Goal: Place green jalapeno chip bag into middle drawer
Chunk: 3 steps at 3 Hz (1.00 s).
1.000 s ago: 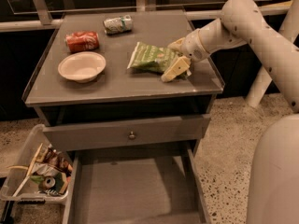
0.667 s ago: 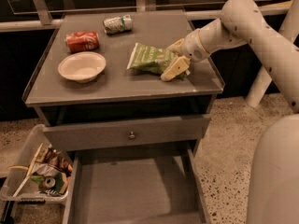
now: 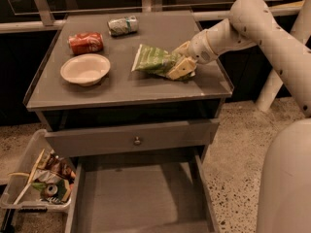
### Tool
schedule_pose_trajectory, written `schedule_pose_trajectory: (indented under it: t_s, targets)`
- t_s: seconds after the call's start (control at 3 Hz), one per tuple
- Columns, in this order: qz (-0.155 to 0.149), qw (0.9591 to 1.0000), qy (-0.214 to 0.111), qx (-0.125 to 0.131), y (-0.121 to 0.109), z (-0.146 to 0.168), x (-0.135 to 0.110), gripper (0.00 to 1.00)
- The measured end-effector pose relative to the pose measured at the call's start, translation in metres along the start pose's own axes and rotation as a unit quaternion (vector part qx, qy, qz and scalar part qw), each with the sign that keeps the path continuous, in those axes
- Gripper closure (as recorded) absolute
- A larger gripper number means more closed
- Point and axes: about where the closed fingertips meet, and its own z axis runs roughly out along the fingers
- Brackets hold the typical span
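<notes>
The green jalapeno chip bag (image 3: 151,59) lies on the grey cabinet top (image 3: 121,89), right of centre. My gripper (image 3: 181,58) reaches in from the right and its fingers (image 3: 181,68) grip the bag's right end; the bag still rests on the top. The middle drawer (image 3: 141,198) is pulled open below, at the bottom of the view, with a bare flat grey floor.
A white bowl (image 3: 85,69), a crushed red can (image 3: 85,42) and a crushed silver-green can (image 3: 122,25) sit on the top's left and back. A closed drawer front with a round knob (image 3: 137,140) is above the open drawer. A clear bin of trash (image 3: 41,183) stands on the floor at the left.
</notes>
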Motion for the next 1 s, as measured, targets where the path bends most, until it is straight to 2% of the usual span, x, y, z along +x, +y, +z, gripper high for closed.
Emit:
schedule_pose_trajectory:
  t_s: [0.33, 0.67, 1.0]
  targets:
    - [0.002, 1.0, 0.003, 0.002, 0.005, -0.002, 0.005, 1.0]
    - [0.002, 1.0, 0.003, 0.003, 0.004, -0.005, 0.002, 1.0]
    - [-0.021, 0.9982, -0.006, 0.055, 0.014, -0.05, -0.014, 1.0]
